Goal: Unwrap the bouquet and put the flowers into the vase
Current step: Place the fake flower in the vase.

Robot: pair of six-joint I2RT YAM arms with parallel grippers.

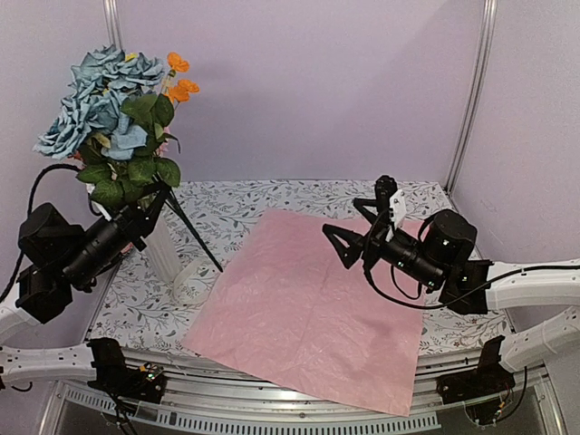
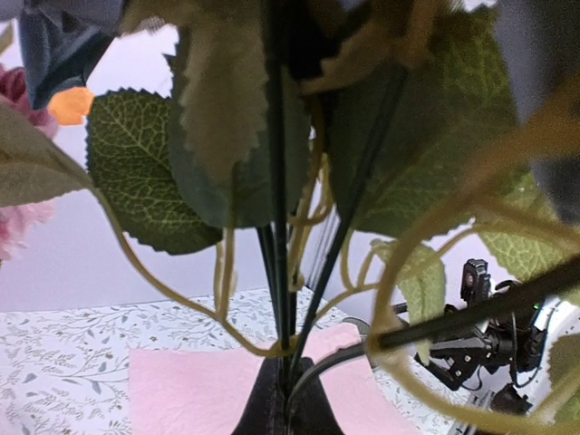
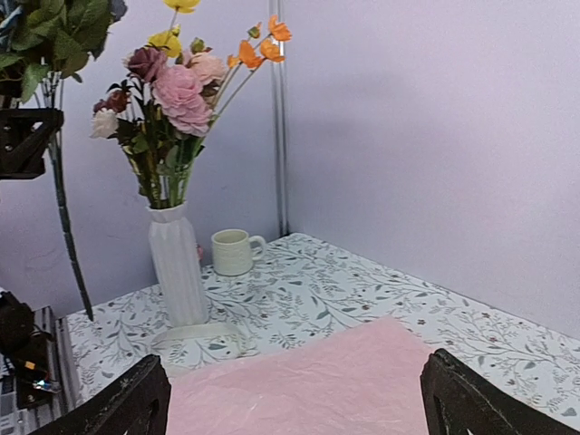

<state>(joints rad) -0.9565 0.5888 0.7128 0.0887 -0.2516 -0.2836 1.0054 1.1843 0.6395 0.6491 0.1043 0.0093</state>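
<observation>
I hold the left tool clenched on the flowers' stems near the vase, right tool released over the paper.

Left arm, right arm: bulky black motor housings near the wrists, white tubular links lower down. Thin black cables loop outside the housings. Right gripper fingers matte black, wedge-shaped. White block behind them.
</observation>
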